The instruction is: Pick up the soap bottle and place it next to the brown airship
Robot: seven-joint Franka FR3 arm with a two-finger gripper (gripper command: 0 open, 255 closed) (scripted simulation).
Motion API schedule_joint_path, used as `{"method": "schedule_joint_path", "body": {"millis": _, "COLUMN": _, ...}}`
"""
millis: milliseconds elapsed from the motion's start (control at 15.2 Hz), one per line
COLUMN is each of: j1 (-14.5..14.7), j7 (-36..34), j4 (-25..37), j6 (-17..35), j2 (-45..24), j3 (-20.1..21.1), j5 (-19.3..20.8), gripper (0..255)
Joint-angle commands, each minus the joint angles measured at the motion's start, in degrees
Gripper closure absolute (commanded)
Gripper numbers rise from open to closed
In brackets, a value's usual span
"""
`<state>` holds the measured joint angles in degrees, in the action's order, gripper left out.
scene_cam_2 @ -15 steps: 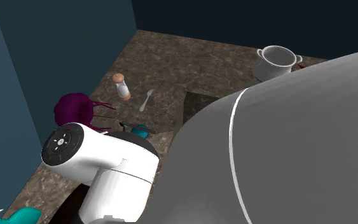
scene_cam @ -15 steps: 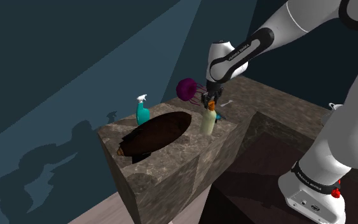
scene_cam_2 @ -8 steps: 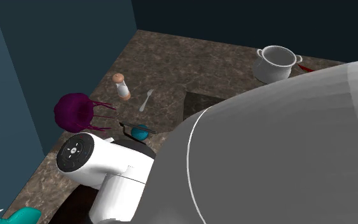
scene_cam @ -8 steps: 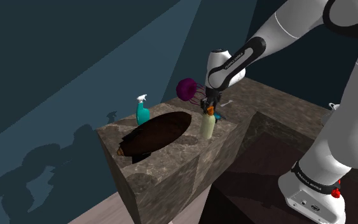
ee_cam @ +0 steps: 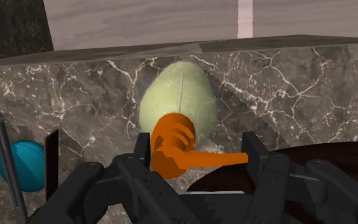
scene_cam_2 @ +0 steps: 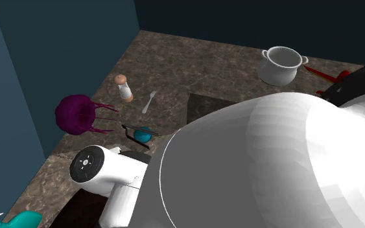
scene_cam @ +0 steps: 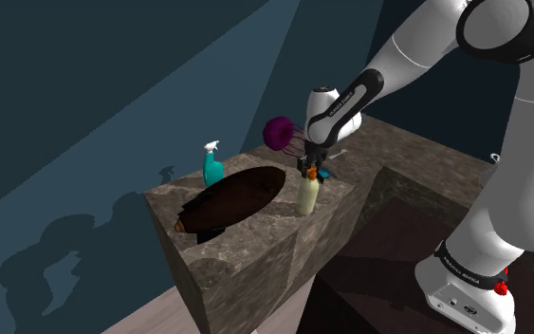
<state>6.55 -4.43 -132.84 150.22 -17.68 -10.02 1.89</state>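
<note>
The soap bottle [scene_cam: 307,195], pale green with an orange pump [ee_cam: 174,153], stands upright at the marble counter's near edge in the shoulder view. My gripper [scene_cam: 313,171] comes down on it from above and is shut on the pump, one black finger [ee_cam: 141,150] on each side. The brown airship [scene_cam: 231,199] lies long and dark on the counter, just to the shoulder view's left of the bottle, and its dark hull [ee_cam: 336,162] shows close beside the bottle in the wrist view. Whether the bottle's base touches the counter I cannot tell.
A teal spray bottle [scene_cam: 212,166] stands behind the airship, and a purple tentacled thing [scene_cam: 279,133] sits behind the gripper. A small teal ball [ee_cam: 21,165] lies near the bottle. Farther along the counter are a shaker [scene_cam_2: 125,88], a fork [scene_cam_2: 150,101] and a white pot [scene_cam_2: 281,65].
The gripper, still clasping the pump, has carried the bottle a little down the shoulder view, toward the counter's near edge. The arm has swung over with it.
</note>
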Motion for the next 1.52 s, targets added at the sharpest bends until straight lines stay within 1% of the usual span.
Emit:
{"method": "schedule_joint_path", "body": {"millis": 0, "j1": -0.11, "j7": 0.12, "j4": 0.08, "j6": 0.50, "j2": -0.52, "j3": 0.05, "j5": -0.12, "gripper": 255}}
{"method": "schedule_joint_path", "body": {"millis": 396, "j1": -0.11, "j7": 0.12, "j4": 0.08, "j6": 0.50, "j2": -0.52, "j3": 0.05, "j5": -0.12, "gripper": 255}}
{"method": "schedule_joint_path", "body": {"millis": 462, "j1": -0.11, "j7": 0.12, "j4": 0.08, "j6": 0.49, "j2": -0.51, "j3": 0.05, "j5": -0.12, "gripper": 0}}
{"method": "schedule_joint_path", "body": {"millis": 792, "j1": -0.11, "j7": 0.12, "j4": 0.08, "j6": 0.49, "j2": -0.51, "j3": 0.05, "j5": -0.12, "gripper": 0}}
{"method": "schedule_joint_path", "body": {"millis": 1056, "j1": 0.75, "j7": -0.85, "j4": 0.22, "j6": -6.15, "j2": 6.03, "j3": -0.56, "j5": 1.24, "gripper": 0}}
{"method": "schedule_joint_path", "body": {"millis": 1452, "j1": 0.73, "j7": -0.86, "j4": 0.22, "j6": -6.15, "j2": 6.03, "j3": -0.53, "j5": 1.25, "gripper": 0}}
